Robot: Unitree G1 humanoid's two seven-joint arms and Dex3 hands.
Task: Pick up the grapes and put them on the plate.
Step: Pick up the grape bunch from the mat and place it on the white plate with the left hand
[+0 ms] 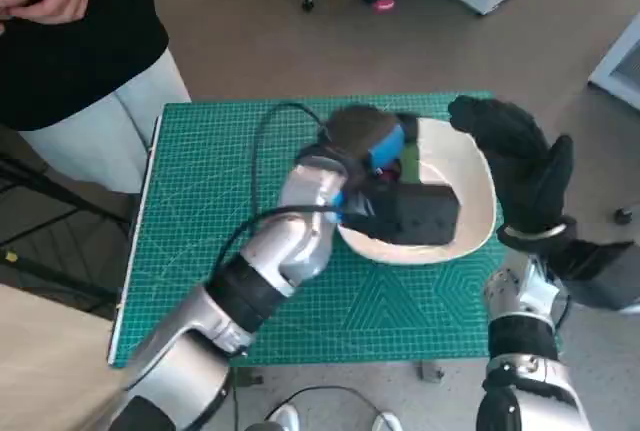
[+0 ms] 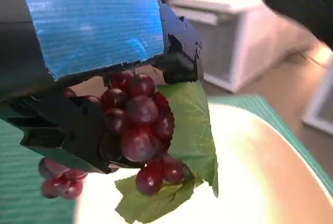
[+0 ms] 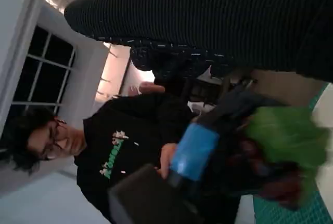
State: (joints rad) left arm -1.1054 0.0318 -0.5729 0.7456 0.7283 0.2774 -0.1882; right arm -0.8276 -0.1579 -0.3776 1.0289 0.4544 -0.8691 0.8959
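Left hand (image 2: 88, 68): black fingers (image 2: 67, 130) closed round the grapes (image 2: 138, 130), green leaf (image 2: 190, 125) hanging beside them, held just above the white plate (image 1: 470, 176). Right hand (image 1: 520, 166): gloved, raised beside the plate's far rim, holding nothing, fingers loosely apart. Plate rests on the green mat (image 1: 210, 201). A person (image 3: 125, 151) stands near.

The green print on the person's black shirt (image 3: 115, 154) is unreadable.
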